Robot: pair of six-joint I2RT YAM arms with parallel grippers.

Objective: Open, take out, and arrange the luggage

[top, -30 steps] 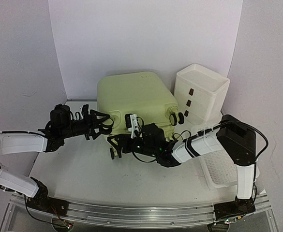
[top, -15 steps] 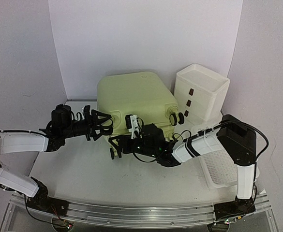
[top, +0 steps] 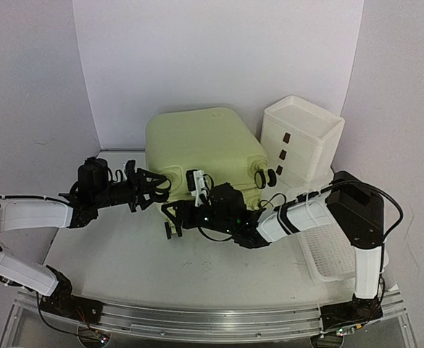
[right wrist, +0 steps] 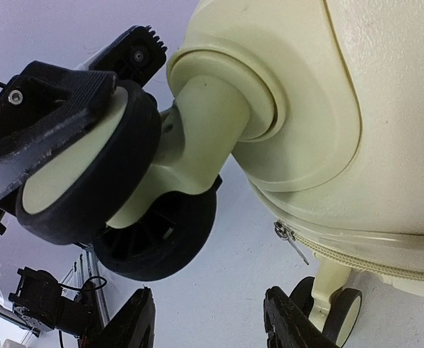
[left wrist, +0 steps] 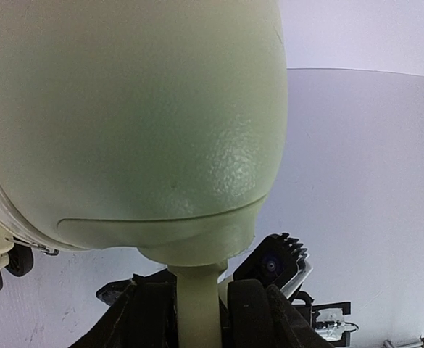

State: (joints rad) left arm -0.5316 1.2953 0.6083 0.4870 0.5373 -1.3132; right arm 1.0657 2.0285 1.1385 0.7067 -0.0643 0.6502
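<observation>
Black-fingered left gripper [left wrist: 197, 310]: closed round the twin black wheels of a caster [right wrist: 88, 174] at the near-left corner of the luggage [top: 197, 145]. The pair of wheels sits snug between the two pads, with no gap that I can see.
Right gripper [right wrist: 212, 322]: half open with nothing between its fingers. It hangs just on the near side of that same caster, tips pointing at the shell's edge.
Between the two: the grippers are close to touching, meeting at the one caster.
Zipper pull [right wrist: 289, 241]: a small metal tab on the closed zip seam, just beside the caster and just ahead of the right gripper.
Luggage: lying on the table [top: 125, 254] toward the far middle, wheels facing near, both shells zipped together — not yet open.
Neighbours: a white drawer box [top: 302, 141] just beside its right side, and a white mesh basket [top: 335, 254] at the near right, partly under the right arm.
Step in hand: opening, by my reading — the left arm steadies the case by its wheels while the right lines up on the zip.
Next move calls for: a fine pinch on that thin tab, then a pull along the seam and round the corner. The left grip needs to hold firm so the case does not slide.
</observation>
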